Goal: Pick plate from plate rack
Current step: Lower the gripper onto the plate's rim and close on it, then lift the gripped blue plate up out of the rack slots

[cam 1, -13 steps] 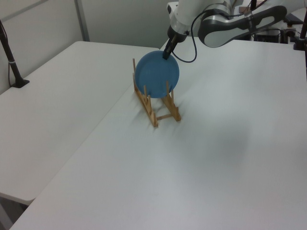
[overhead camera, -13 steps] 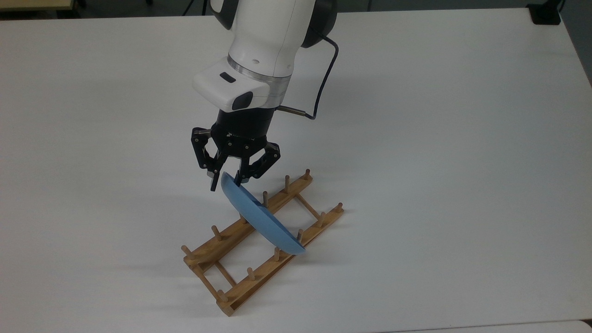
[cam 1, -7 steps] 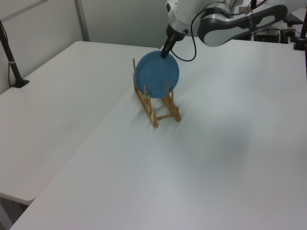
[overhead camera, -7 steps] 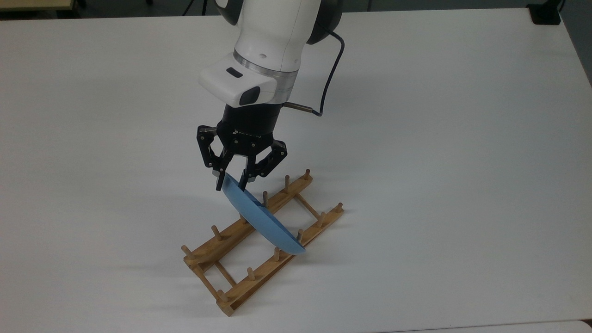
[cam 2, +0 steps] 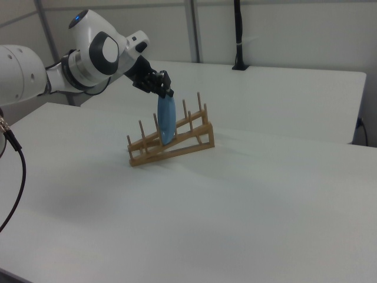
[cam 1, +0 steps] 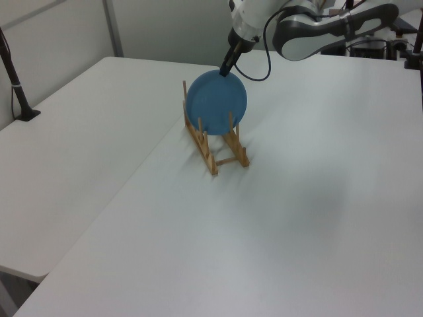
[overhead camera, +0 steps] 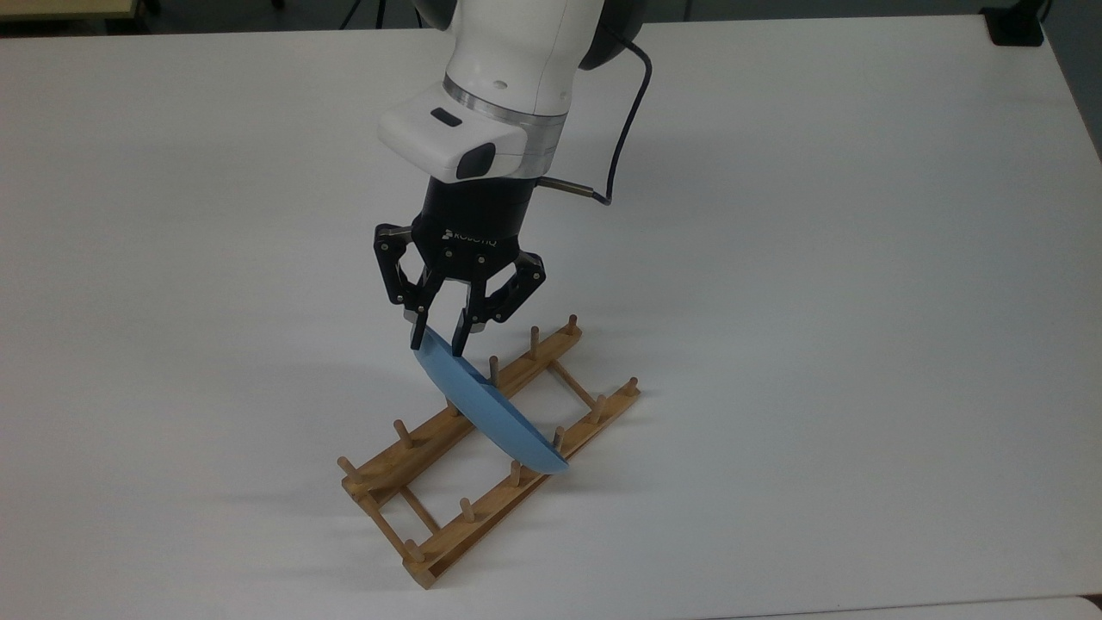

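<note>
Since a second ago the claw (overhead camera: pixel 439 344) has shifted slightly toward 3 o'clock in the top view and risen a little, and its fingers have stayed as far apart at the plate's rim; the plate (overhead camera: pixel 482 406) and plate rack (overhead camera: pixel 482 448) lie as they did. Now the two black fingers straddle the plate's top edge, one on each face, and are still part open around it. The plate stands on edge in the rack, tilted, its lower rim down between the two wooden rails near the rack's middle, held between upright pegs.

From the left view the plate (cam 1: pixel 216 103) shows its round blue face, with the claw (cam 1: pixel 225 70) touching its rim at about 1 o'clock. The rack (cam 1: pixel 217 146) runs beneath it, pegs rising on either side of the plate.

From the right view the plate (cam 2: pixel 166 122) is seen edge-on, leaning a little, with the claw (cam 2: pixel 166 93) at its top, at 12 o'clock. The rack (cam 2: pixel 171 144) sits on the white bench (cam 2: pixel 247 200), its far end raised.

A black cable (overhead camera: pixel 624 129) loops from the wrist at the 3 o'clock side of the arm in the top view. The bench (overhead camera: pixel 818 301) around the rack is plain white.
</note>
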Robot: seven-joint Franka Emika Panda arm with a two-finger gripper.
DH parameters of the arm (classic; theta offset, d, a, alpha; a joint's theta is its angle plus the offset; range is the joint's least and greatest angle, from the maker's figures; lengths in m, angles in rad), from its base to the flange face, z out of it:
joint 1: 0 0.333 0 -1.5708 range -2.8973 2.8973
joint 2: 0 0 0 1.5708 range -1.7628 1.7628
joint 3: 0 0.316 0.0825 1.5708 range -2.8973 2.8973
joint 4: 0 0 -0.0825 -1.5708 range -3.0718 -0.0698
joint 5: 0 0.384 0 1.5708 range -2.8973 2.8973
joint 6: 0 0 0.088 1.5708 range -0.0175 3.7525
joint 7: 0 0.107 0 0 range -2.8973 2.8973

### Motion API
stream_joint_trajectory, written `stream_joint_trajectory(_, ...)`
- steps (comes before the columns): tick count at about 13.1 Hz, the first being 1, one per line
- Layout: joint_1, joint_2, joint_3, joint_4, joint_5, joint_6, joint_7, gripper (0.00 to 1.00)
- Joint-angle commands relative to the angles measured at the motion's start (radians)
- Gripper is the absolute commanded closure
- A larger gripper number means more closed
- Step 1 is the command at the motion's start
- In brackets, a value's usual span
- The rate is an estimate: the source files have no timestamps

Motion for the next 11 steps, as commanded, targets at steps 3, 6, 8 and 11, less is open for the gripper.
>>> stream_joint_trajectory(3, 0.02, -0.03, -0.004, -0.023, -0.016, -0.036, 0.018, 0.65)
stream_joint_trajectory(6, 0.018, -0.032, -0.008, -0.031, -0.02, -0.037, 0.013, 0.66)
stream_joint_trajectory(8, 0.017, -0.03, -0.011, -0.032, -0.033, -0.037, 0.007, 0.66)
stream_joint_trajectory(11, 0.012, -0.03, -0.011, -0.041, -0.045, -0.037, -0.021, 0.66)
